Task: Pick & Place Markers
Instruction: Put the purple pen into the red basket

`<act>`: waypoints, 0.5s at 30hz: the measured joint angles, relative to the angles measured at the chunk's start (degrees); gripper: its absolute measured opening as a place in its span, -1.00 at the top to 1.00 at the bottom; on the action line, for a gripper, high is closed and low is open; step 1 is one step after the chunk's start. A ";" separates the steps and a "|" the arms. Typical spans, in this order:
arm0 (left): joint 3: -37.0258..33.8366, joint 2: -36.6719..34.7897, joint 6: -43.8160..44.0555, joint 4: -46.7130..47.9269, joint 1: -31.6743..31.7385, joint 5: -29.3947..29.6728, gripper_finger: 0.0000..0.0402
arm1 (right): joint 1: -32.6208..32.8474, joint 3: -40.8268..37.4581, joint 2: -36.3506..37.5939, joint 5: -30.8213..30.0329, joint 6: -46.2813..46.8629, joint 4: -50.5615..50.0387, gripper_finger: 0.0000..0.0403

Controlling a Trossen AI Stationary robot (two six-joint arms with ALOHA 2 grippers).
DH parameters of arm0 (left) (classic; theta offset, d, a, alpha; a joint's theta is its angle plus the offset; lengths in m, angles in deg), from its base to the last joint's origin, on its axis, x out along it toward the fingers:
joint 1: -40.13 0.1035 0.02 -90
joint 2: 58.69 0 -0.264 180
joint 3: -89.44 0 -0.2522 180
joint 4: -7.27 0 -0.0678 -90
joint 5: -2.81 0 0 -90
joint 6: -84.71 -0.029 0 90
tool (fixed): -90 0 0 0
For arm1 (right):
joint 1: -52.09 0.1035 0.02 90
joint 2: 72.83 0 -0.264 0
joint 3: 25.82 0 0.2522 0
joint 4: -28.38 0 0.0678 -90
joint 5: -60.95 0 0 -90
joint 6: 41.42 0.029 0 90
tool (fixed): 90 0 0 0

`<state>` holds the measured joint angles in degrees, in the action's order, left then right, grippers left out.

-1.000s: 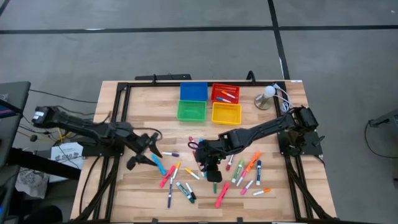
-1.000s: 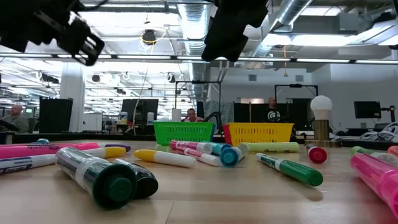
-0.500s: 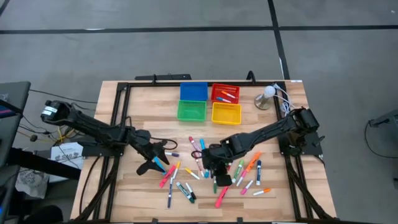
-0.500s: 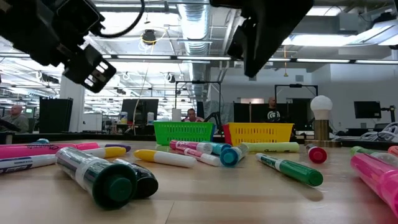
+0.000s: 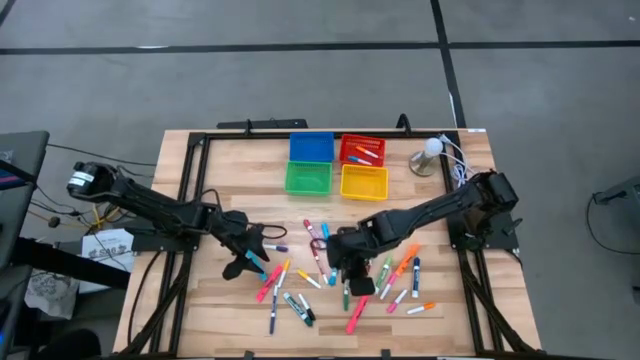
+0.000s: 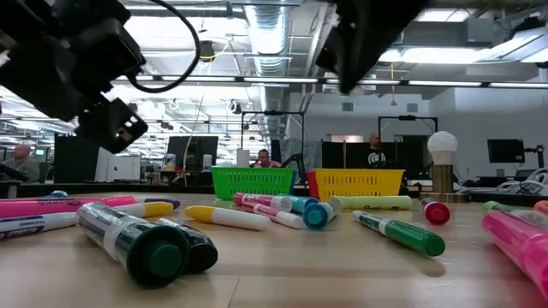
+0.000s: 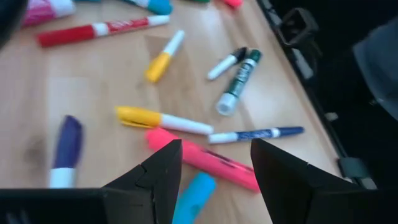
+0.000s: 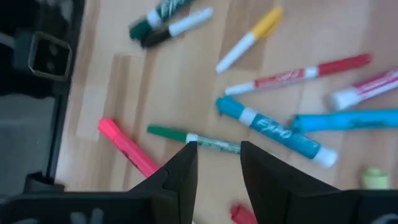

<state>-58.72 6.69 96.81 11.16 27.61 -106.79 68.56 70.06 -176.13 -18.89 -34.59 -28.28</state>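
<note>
Many markers (image 5: 330,275) lie scattered over the front half of the wooden bench (image 5: 230,180), none of them held. From the bench-level camera the nearest are a dark green-capped marker (image 6: 128,239) lying on the wood and a pink marker (image 6: 518,244) at the right edge. Over the spread, the left pincer (image 5: 252,258) hangs with its fingers spread just above a light-blue marker (image 7: 193,199) and a pink highlighter (image 7: 211,160). The right pincer (image 5: 350,280) hangs near the middle of the pile, fingers parted, above a thin green marker (image 8: 199,139) with a blue marker (image 8: 273,132) just beside it. Farther back stand four small bins: green bin (image 5: 307,178), yellow bin (image 5: 364,182), blue bin (image 5: 311,147) and red bin (image 5: 362,150), the red one with a few markers inside.
</note>
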 joint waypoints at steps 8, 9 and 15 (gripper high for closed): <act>4.37 0.38 -10.97 11.60 3.43 8.61 0.05 | -2.39 0.02 4.32 -3.01 -1.31 0.08 0.44; 4.86 0.57 -12.48 11.68 3.81 9.93 0.05 | -2.51 0.04 4.42 -3.01 -1.29 0.09 0.44; 7.16 0.79 -14.32 12.99 4.78 11.72 0.05 | -2.71 0.04 4.70 -2.95 -0.55 -1.40 0.44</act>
<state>-51.55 7.48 82.50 24.15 32.40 -95.06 65.85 70.11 -171.43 -21.84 -35.14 -29.68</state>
